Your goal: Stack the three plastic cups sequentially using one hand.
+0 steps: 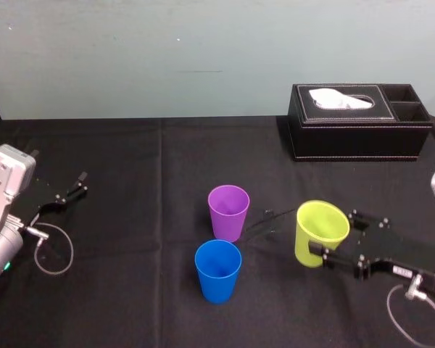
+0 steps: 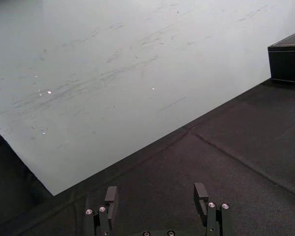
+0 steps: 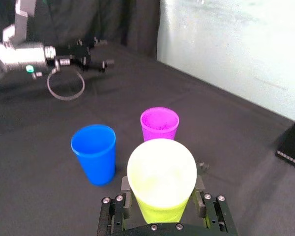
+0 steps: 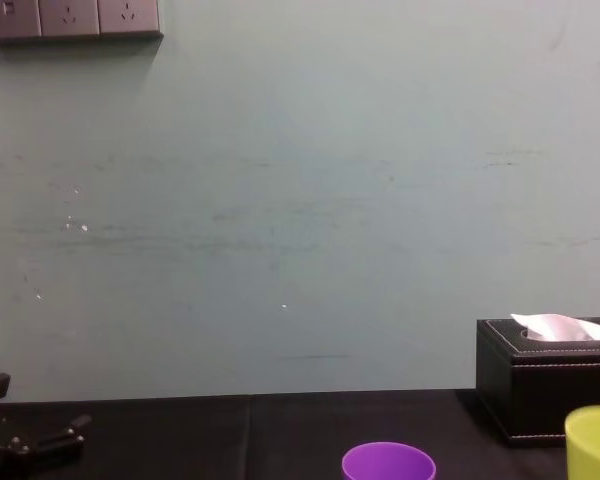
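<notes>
Black cloth (image 1: 130, 181): my right gripper (image 1: 332, 235) clamps the yellow-green cup (image 1: 313, 243) beside the purple cup (image 1: 228, 210); I should centre it level over that rim. Left gripper (image 2: 156, 191) idles, fingers spread, far left.

Pale green wall (image 4: 300, 200) behind a black-clothed table (image 1: 130, 159); grey sockets (image 4: 70, 18) high on it.

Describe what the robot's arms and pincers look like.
Both are black with flat, screw-studded fingers. The left pincer has a silver boxy wrist and a thin grey cable loop. The right pincer carries a small white label and a similar loop.
</notes>
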